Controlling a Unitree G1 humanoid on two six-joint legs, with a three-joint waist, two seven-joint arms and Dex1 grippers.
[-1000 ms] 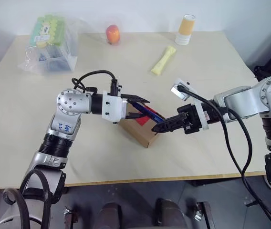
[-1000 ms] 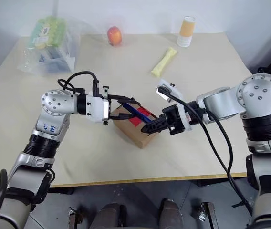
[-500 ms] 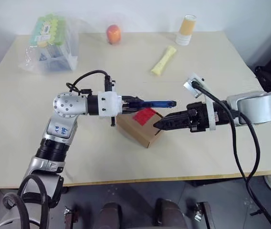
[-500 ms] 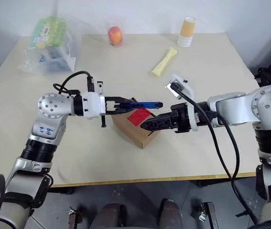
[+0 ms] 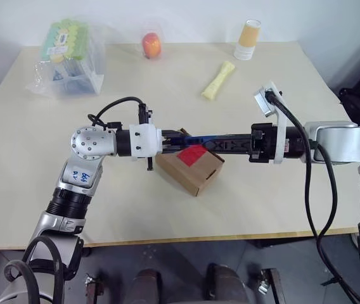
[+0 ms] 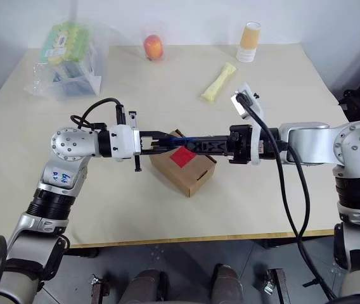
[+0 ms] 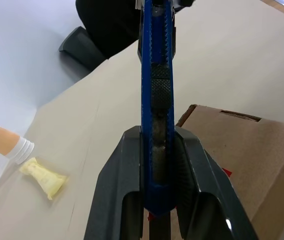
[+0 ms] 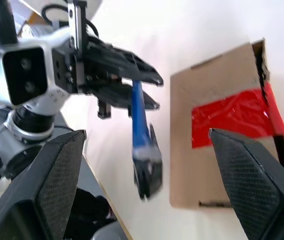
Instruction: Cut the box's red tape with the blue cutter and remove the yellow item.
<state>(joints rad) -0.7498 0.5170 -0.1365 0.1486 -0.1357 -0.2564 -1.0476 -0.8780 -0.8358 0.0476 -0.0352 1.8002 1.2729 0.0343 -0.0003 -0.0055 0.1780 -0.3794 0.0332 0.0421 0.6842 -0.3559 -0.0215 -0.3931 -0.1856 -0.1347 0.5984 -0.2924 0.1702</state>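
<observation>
Tape (image 5: pixel 192 154) on the box (image 5: pixel 189 168) looks whole and red across the top flaps, so the cut has not begun and the lid is shut; the yellow item, presumably inside, cannot be seen. The box sits on the table (image 5: pixel 167 95) near its middle, below and between the two arms.

Left gripper (image 5: pixel 179 139) has its jaws clenched on the blue cutter (image 7: pixel 157 100), which it holds level above the box, pointing toward the robot's right. Right gripper (image 6: pixel 196 145) reaches in from the other side with its jaws spread wide on either side of the cutter's free end; they are not gripping it.

My reading is that the task is in its early part: the tool is picked up and held, and the right gripper seems about to take or adjust it, perhaps to push out the blade. Cutting the tape, opening the flaps and lifting out the yellow item all remain.

Elsewhere on the table, well apart, lie a pale yellow piece (image 5: pixel 217 80), an orange fruit (image 5: pixel 150 45), a paper cup (image 5: pixel 248 39) and a plastic bag (image 5: pixel 69 57).
</observation>
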